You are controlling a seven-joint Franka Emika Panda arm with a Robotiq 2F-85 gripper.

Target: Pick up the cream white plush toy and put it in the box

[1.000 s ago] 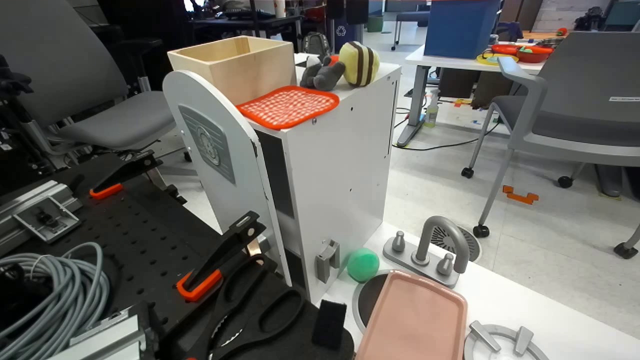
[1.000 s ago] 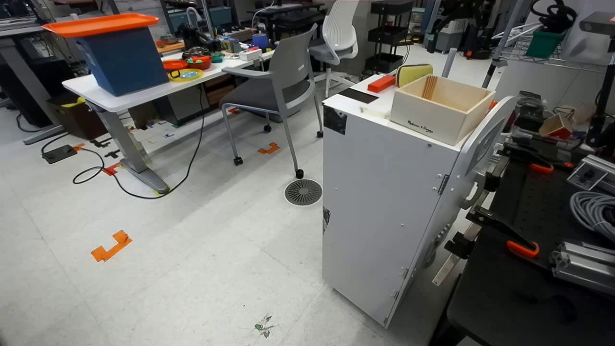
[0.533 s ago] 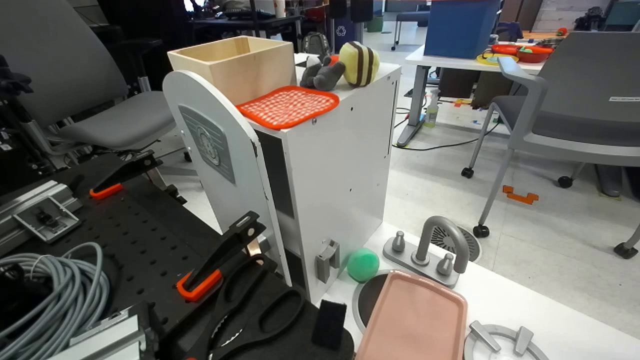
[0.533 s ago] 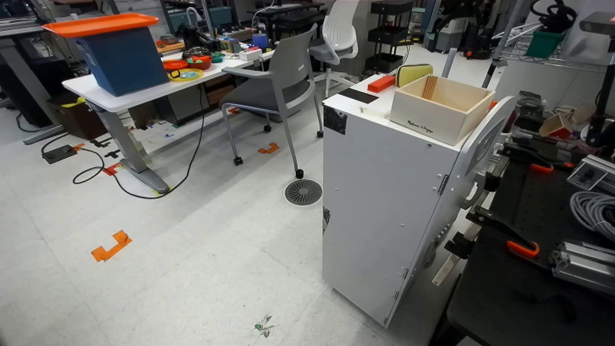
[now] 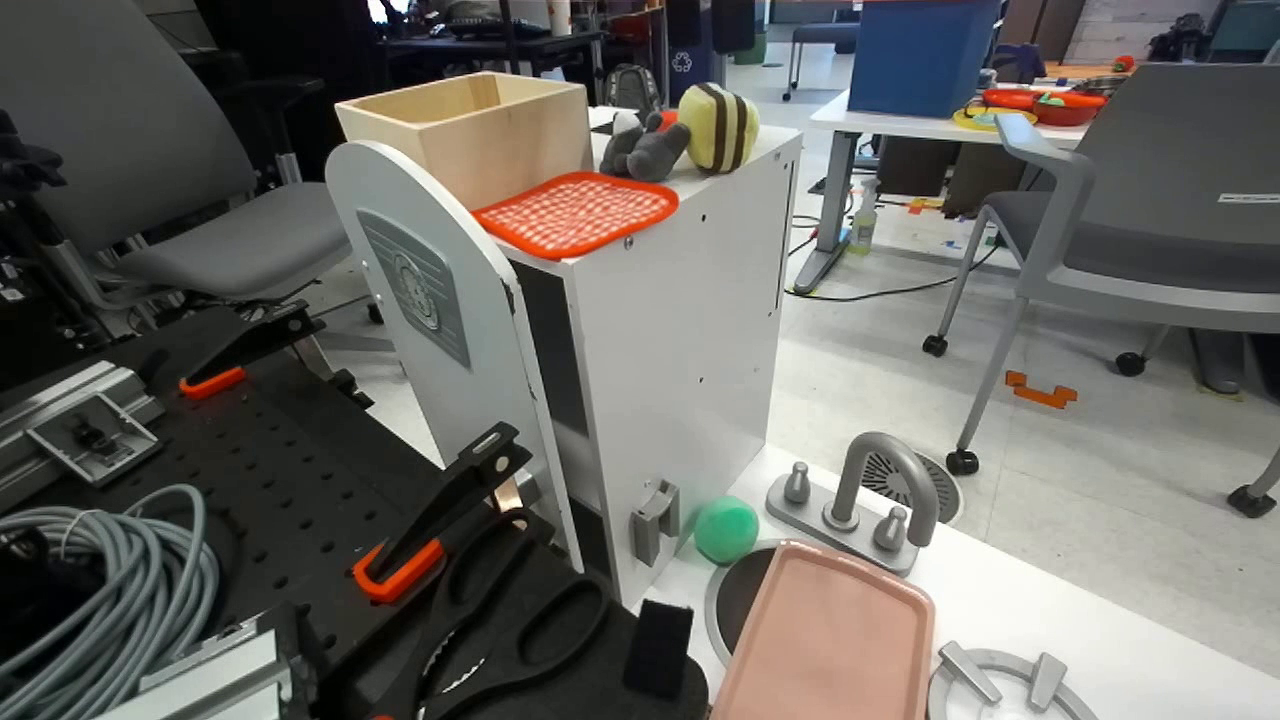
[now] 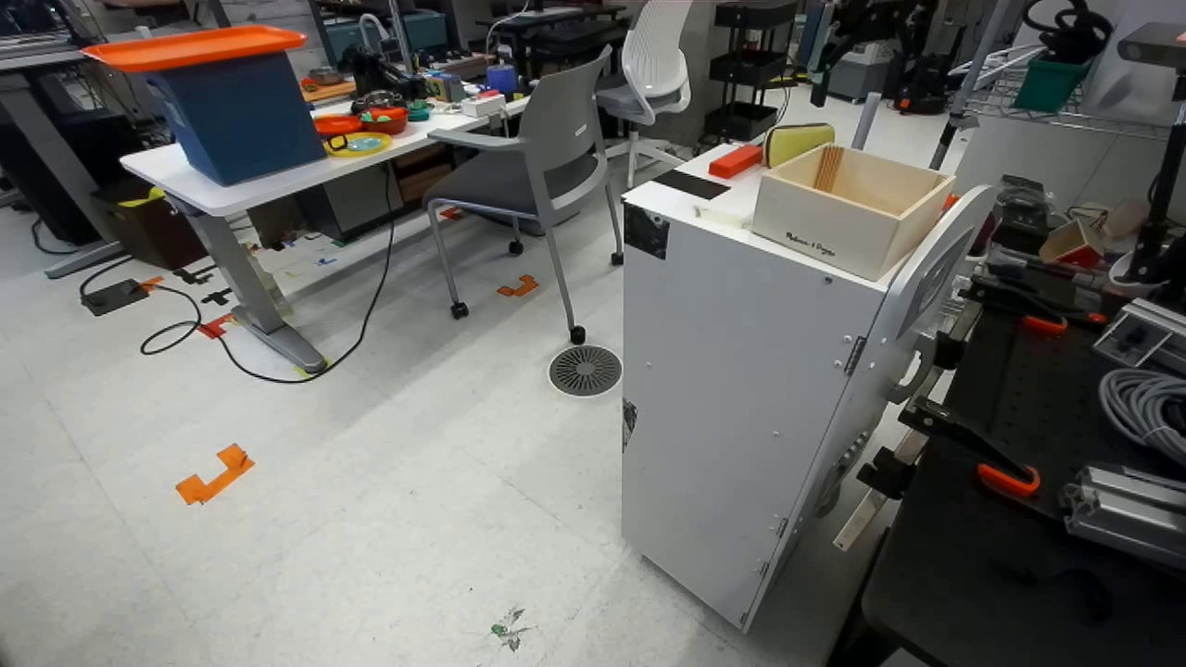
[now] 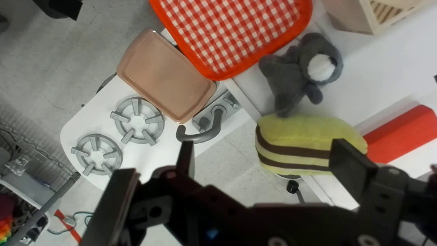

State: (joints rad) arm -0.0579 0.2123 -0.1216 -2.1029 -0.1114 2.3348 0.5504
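**Nothing picked up yet: grasp and drop-off both left to do**

Judging by how things lie, the task is at its start. The plush toy (image 7: 304, 136), yellowish with brown stripes, rests on the white tabletop (image 7: 392, 65), outside the box (image 5: 515, 150). Gripping, lifting, carrying and releasing all remain.

The pincer (image 7: 262, 150) is spread wide and holds nothing. In the wrist view one fingertip (image 7: 350, 167) overlaps the toy's right end, around 4 o'clock, which alone could pass for contact. In an exterior view the pincer (image 5: 707, 45) hangs at the top edge, at 12 o'clock from the toy and apart from it, so lowering probably comes first.

The wrist view catches only part of the box, towards 2 o'clock. It shows a grey plush (image 7: 297, 75) at 12 o'clock from the toy, one foot at its edge; whether they touch I cannot tell. In an exterior view, where the box (image 6: 825, 222) bears dark lettering, that plush does not show, and the toy (image 6: 795, 144) offers just a stripeless end at 11 o'clock from the box; the red block (image 6: 735, 161) is plain there.
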